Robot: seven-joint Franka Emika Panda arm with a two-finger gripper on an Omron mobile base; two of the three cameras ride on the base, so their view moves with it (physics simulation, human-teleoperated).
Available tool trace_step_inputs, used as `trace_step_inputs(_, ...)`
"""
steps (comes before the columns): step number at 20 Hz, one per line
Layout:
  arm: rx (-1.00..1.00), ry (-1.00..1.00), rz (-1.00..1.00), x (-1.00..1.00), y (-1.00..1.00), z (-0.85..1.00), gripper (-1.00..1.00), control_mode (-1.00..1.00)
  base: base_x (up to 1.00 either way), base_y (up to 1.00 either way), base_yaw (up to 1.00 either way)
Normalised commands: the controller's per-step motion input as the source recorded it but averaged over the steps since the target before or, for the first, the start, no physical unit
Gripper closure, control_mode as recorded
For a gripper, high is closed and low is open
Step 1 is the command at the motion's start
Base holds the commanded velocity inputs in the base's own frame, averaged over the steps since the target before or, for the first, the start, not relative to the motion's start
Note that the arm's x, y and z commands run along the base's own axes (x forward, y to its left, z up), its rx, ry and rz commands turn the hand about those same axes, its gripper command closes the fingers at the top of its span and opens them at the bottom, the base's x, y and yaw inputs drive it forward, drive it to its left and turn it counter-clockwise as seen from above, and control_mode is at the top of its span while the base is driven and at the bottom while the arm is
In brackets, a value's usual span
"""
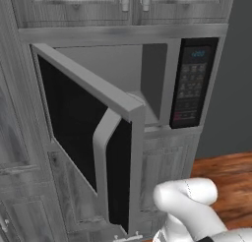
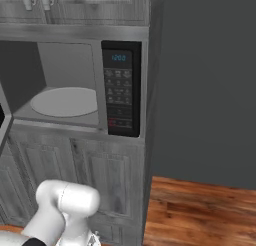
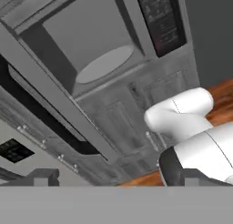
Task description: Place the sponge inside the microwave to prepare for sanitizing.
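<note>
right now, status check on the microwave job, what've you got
Gripper open, holding nothing. Microwave door swung open, turntable bare. Sponge not sighted. Nothing blocking the cavity.

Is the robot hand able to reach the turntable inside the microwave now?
Probably yes: the microwave door is swung wide open, and nothing lies on the turntable or blocks the opening.
</note>
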Motion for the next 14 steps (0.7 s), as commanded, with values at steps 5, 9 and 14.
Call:
trace_step_inputs(5,0.74,0.39,0.25,0.0,-0.71,0.0,-1.0,-1.0,0.0,0.0,0.0)
trace_step_inputs(9,0.85,0.28,0.27,0.0,-0.62,0.07,-1.0,-1.0,0.0,0.0,0.0)
trace_step_inputs(14,0.55,0.3,0.17,0.3,-0.73,0.43,-1.0,-1.0,0.0,0.0,0.0)
